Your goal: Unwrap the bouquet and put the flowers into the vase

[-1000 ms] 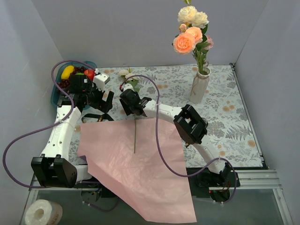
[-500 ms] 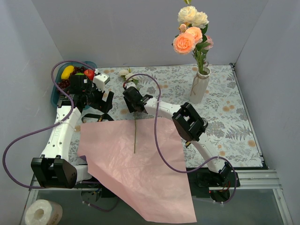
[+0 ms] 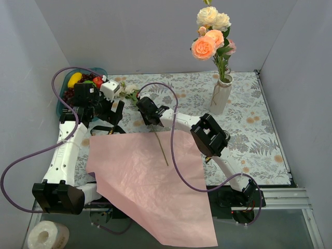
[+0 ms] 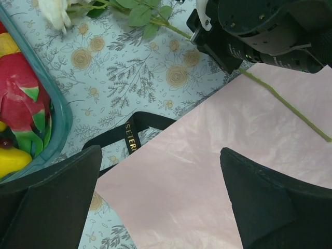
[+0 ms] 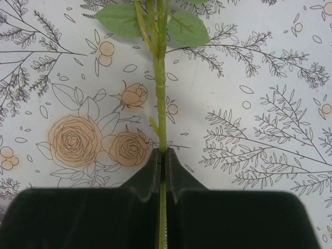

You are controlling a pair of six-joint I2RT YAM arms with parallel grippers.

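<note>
A loose flower [image 3: 161, 149] lies at frame centre, its stem end on the pink paper [image 3: 140, 187]; other flowers [image 3: 210, 33] stand in the vase [image 3: 220, 96], upper right. Only the right wrist view shows the right gripper [image 5: 162, 154] pinching the stem. The left gripper [image 4: 161, 171] is spread wide, holding nothing, above the ribbon [image 4: 132, 137]. The stem's lower end has swung rightward since the earlier frame.

Left arm [image 3: 66, 145], right arm [image 3: 179, 121]: white link shells, black blocky joints. Purple cable [image 3: 171, 150] trailing off each. Claw fingers [image 4: 49, 199] matte black, broad, wedge-tipped. Base blocks [image 3: 58, 196] black.
</note>
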